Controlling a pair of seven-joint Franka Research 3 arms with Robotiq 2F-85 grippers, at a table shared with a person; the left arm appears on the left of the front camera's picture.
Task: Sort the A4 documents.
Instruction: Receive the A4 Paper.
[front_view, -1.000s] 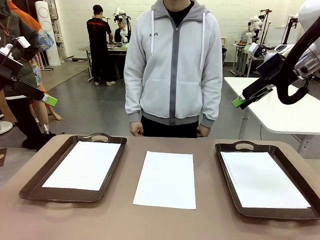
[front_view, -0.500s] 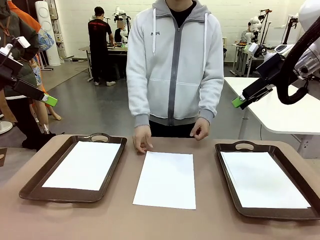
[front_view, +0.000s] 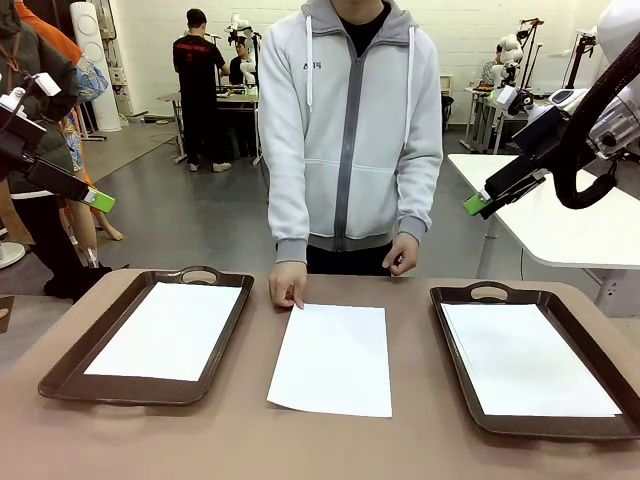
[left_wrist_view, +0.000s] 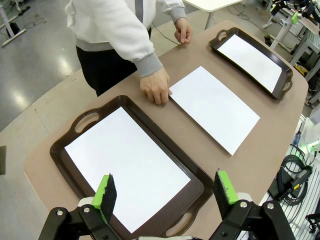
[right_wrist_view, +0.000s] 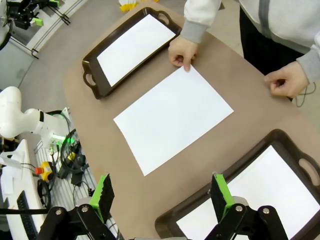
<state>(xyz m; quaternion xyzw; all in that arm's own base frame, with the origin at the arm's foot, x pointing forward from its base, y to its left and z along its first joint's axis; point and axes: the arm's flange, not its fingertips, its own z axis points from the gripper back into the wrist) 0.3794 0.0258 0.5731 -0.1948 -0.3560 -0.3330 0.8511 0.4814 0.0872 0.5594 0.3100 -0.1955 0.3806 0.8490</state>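
Paper sheet (front_view: 331, 358) is lying on the table (front_view: 250, 440) between two trays, its far corner newly pinched by the person's hand (front_view: 288, 283), suggesting sorting is starting, while left gripper (left_wrist_view: 165, 190) and right gripper (right_wrist_view: 162, 192) are hovering wide open, empty.

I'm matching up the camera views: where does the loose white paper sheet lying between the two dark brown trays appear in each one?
Front view: loose white paper sheet at centre, on the table.
Left wrist view: right of centre, running diagonally.
Right wrist view: centre, running diagonally.
Shared landmark: the person's hand touching one corner of the sheet.
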